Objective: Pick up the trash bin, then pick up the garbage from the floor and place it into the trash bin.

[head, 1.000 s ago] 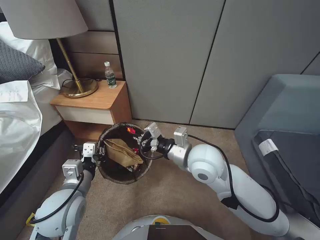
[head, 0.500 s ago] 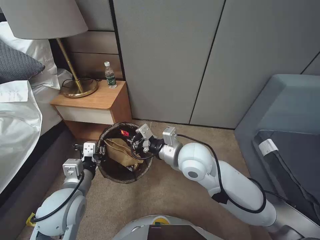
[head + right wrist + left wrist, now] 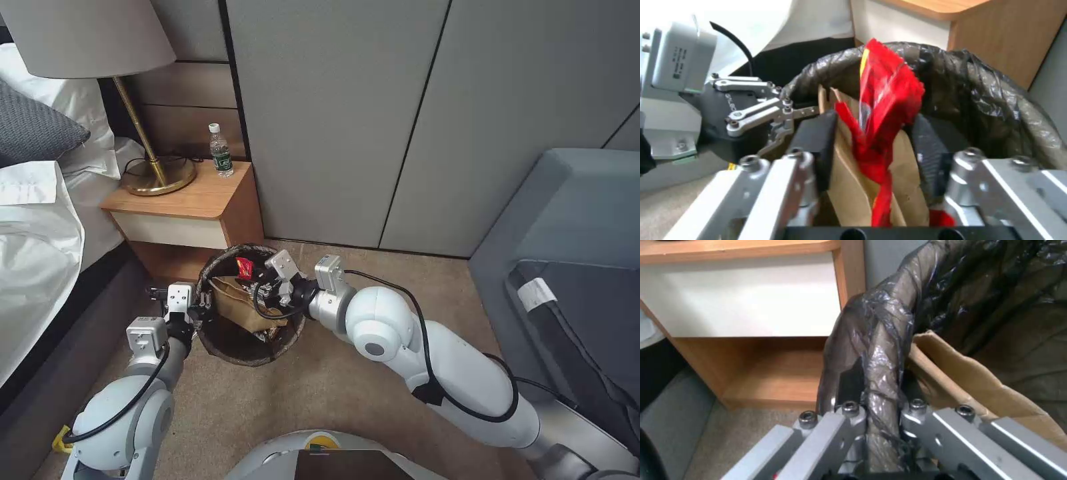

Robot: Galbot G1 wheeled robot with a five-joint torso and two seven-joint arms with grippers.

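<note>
Left tool (image 3: 200, 308): clenched on the near-left rim of the trash bin (image 3: 227, 343), one finger outside and one inside the dark liner, as the left wrist view confirms (image 3: 876, 413). Bin held close to the floor, just in front of the nightstand (image 3: 200, 200); contact with the carpet cannot be told.

Directly beyond the left tool, inside the bin: flattened brown paper bag (image 3: 237, 303), one edge leaning against the rim beside the inner finger. Bin pickup judged complete; bag judged already deposited.

Right tool (image 3: 261, 290): over the open mouth of the bin, opposite the left tool. Fingers (image 3: 818, 146) spread apart on either side of a red wrapper (image 3: 882, 113), with visible gaps, so grip judged released. Wrapper upright between them, above the paper bag and within the rim. Deposit of this piece judged at its final stage.

Beside the right tool, lower in the bin: further small red scraps, partly hidden.

Remaining work: carpet (image 3: 333, 380) around both tools bare of litter. Collection judged near completion; litter outside the camera field cannot be ruled out.
</note>
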